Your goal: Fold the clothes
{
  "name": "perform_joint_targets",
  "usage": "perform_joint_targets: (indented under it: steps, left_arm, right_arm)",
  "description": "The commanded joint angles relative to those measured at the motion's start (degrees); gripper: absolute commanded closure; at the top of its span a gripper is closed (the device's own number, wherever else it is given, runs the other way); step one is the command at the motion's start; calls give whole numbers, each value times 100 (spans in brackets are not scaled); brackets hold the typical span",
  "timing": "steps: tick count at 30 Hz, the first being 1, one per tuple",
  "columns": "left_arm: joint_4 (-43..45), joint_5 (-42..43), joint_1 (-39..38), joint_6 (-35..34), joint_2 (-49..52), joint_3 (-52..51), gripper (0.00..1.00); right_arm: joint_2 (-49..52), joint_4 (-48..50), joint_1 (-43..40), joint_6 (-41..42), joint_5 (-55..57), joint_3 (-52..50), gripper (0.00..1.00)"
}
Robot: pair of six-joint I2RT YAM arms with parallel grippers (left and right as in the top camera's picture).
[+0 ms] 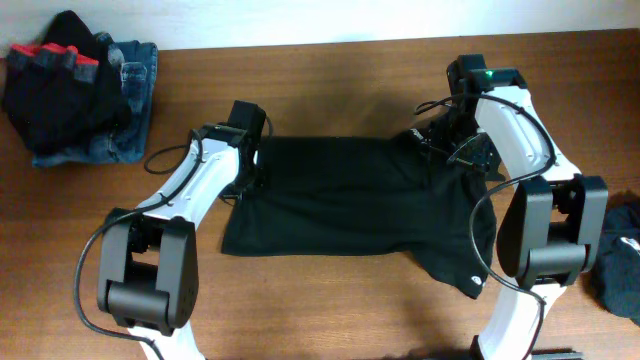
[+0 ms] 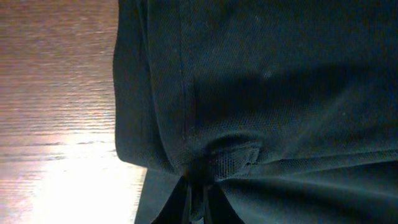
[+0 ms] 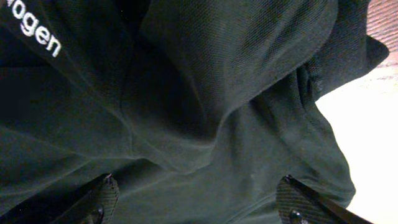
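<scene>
The clothes in play are one plain black top [image 1: 350, 195], lying mostly flat across the middle of the table, with its right side bunched and a small white mark [image 1: 472, 283] near the front right corner. My left gripper [image 1: 250, 180] is at the top's left edge. In the left wrist view the left gripper [image 2: 198, 200] is shut, pinching a fold of the black fabric [image 2: 261, 93]. My right gripper [image 1: 447, 140] hovers over the bunched far right part. In the right wrist view the right gripper [image 3: 199, 196] is open, its fingers [image 3: 106, 194] wide apart over rumpled fabric with white lettering [image 3: 37, 34].
A heap of other clothes [image 1: 75, 90], black, red and denim, sits at the far left corner of the wooden table [image 1: 330, 60]. Another dark garment [image 1: 620, 265] lies at the right edge. Both arm bases stand along the table's front edge.
</scene>
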Motion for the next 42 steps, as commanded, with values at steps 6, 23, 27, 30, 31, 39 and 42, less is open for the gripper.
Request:
perform_joint_targets:
  steps: [6,23,27,30,31,39,42]
  left_arm:
    - [-31,-409,48,46,59,90,93]
    - [-35,-402,450,46,59,90,93]
    - [-31,-402,450,46,59,90,93]
    - [-31,-407,450,46,59,90,93]
    - [-28,-407,450,46,59,90,93]
    - [-33,-597,450,46,59,90,93]
    - [-74,-922,468,46,59,90,93]
  right_arm:
    - [33,11,52,-61,94,-35,14]
    - [33,647,52,-57,90,-826,14]
    - [33,1110,52,-61,0,-1200,15]
    - [33,1471,52,-348,-457,-1360,23]
    - [33,1587,52,-407,-592,-1360,24]
    - [33,1690,52,-400,-667,-1360,24]
    - [33,1687,52,-400,-667,-1360,24]
